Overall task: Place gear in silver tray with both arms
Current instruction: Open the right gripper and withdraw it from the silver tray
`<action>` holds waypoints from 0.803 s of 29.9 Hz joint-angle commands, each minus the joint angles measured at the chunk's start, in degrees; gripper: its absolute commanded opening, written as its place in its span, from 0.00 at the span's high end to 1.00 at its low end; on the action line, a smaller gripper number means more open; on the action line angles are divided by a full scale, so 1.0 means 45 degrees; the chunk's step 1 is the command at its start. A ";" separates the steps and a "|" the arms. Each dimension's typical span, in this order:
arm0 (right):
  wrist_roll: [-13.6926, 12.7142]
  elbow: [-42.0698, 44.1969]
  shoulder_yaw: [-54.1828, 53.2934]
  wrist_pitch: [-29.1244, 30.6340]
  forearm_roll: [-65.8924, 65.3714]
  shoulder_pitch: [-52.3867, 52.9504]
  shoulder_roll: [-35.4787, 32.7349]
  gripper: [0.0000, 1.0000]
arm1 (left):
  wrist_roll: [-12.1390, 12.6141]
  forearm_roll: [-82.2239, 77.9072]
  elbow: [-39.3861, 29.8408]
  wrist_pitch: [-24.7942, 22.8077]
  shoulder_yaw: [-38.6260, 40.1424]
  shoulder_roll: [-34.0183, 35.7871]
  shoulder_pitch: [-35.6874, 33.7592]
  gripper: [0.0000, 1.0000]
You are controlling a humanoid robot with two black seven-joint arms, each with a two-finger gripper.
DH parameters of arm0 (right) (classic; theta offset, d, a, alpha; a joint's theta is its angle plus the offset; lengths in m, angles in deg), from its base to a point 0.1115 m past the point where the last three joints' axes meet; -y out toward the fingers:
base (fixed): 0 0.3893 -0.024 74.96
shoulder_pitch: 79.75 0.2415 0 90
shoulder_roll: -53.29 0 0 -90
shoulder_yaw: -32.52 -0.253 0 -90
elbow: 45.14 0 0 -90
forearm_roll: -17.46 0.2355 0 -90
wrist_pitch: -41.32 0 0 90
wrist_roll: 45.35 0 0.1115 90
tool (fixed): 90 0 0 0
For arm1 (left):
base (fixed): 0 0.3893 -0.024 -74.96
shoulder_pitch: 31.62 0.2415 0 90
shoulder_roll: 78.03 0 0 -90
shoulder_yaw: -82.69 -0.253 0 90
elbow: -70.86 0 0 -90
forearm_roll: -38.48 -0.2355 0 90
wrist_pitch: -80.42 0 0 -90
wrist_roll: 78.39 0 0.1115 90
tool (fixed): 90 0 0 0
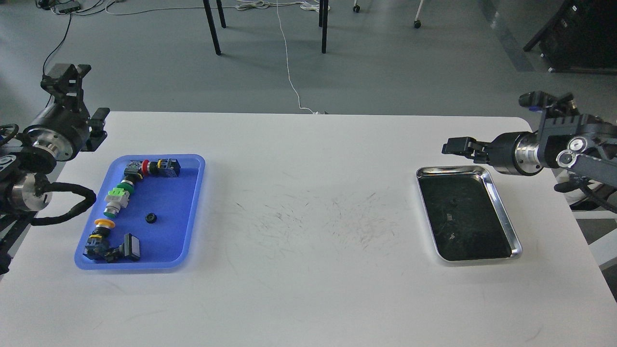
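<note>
The gear [151, 218] lies in the blue tray [193, 202] by the worktop's [308, 289] left edge, nearer the left end effector [82, 96]; the silver tray [501, 212] sits empty by the right edge under the right end effector [450, 146]; the left end effector is open, but whether the right one is open or closed I cannot tell.

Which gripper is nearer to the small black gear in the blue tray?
Left. The left gripper hangs above the table's far left edge, beyond the blue tray holding the gear. The right gripper is across the table, over the silver tray.

The left gripper [72, 79] pointed up at the far left, while the right gripper [455, 146] pointed left, its jaws unreadable.
</note>
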 commanded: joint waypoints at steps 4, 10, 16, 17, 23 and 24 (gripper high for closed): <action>0.0322 -0.0209 -0.3816 0.0155 0.5920 -0.0969 -0.1299 0.06 | 0.0026 0.0004 -0.0232 0.1537 0.0312 0.0281 -0.0640 0.02; 0.0927 0.0492 -0.5638 0.2085 1.4711 -0.2589 -0.2961 0.06 | 0.0710 -0.0015 -0.1889 -0.0393 0.0156 0.1745 -0.0856 0.02; 0.1825 0.1136 -0.5697 0.2570 1.9017 -0.5731 -0.3276 0.06 | 0.1003 -0.0599 -0.4876 -0.2249 -0.0427 0.4049 -0.0661 0.02; 0.1943 0.1293 -0.5716 0.2570 1.9175 -0.6181 -0.3198 0.06 | 0.0985 -0.0853 -0.5326 -0.2484 -0.0720 0.4420 -0.0642 0.02; 0.1944 0.2426 -0.5580 0.2570 1.8982 -0.7728 -0.1363 0.06 | 0.0809 -0.3993 -0.6541 -0.3442 -0.2381 0.5850 -0.0641 0.02; 0.1925 0.2524 -0.5464 0.2570 1.8730 -0.7767 -0.1148 0.05 | 0.0809 -0.4735 -0.6541 -0.3502 -0.2576 0.5830 -0.0641 0.02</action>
